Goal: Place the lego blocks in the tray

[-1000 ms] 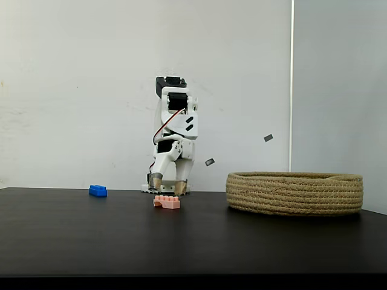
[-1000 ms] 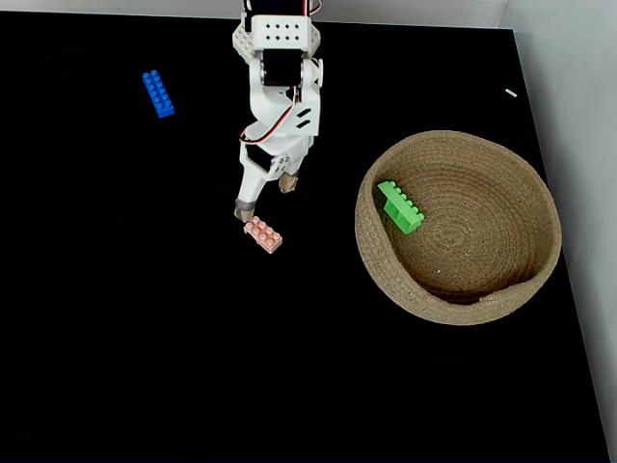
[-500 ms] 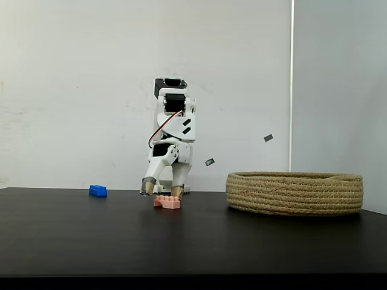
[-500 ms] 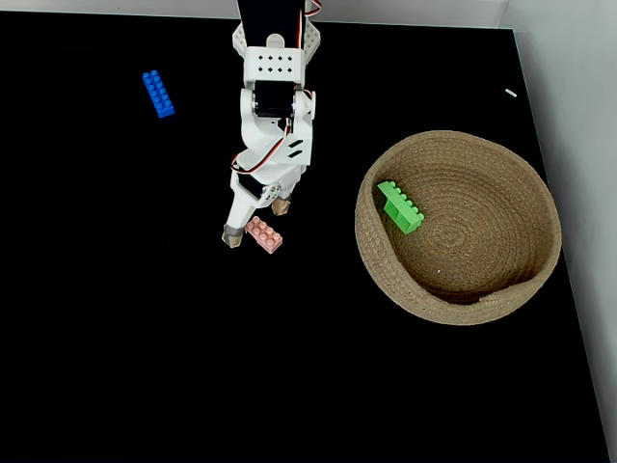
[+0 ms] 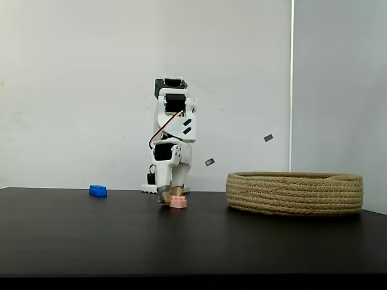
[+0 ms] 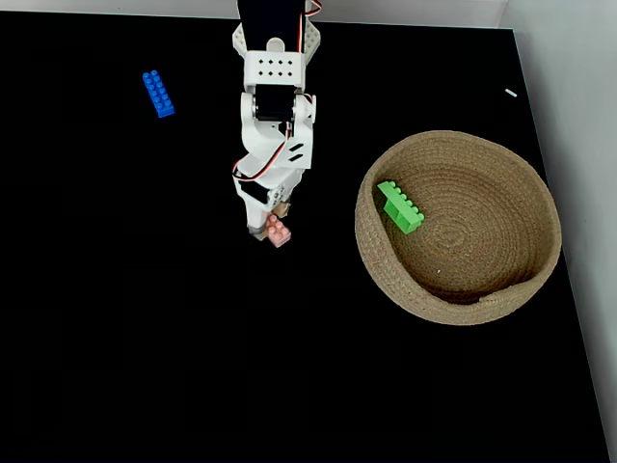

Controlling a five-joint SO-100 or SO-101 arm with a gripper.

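The pale pink lego block (image 5: 178, 203) (image 6: 279, 231) rests on the black table, left of the tray. My gripper (image 5: 170, 197) (image 6: 268, 229) reaches down to the table and is shut on this pink block, which sits turned between the fingertips. A blue block (image 5: 98, 191) (image 6: 158, 94) lies apart at the far left of the table. Inside the tray (image 5: 295, 193) (image 6: 525, 289), a round coiled tan rope basket on the right, the green arched block (image 6: 399, 206) lies near its left wall.
The arm's white base (image 6: 275, 19) stands at the table's back edge, against a white wall (image 5: 72, 90). The table's right edge (image 6: 554, 193) runs just past the tray. Bare black tabletop (image 6: 193, 367) stretches toward the front.
The gripper came down open over the pink block, then shut on it. The block turned and shifted slightly right between the fingers. Blue and green blocks stayed put.
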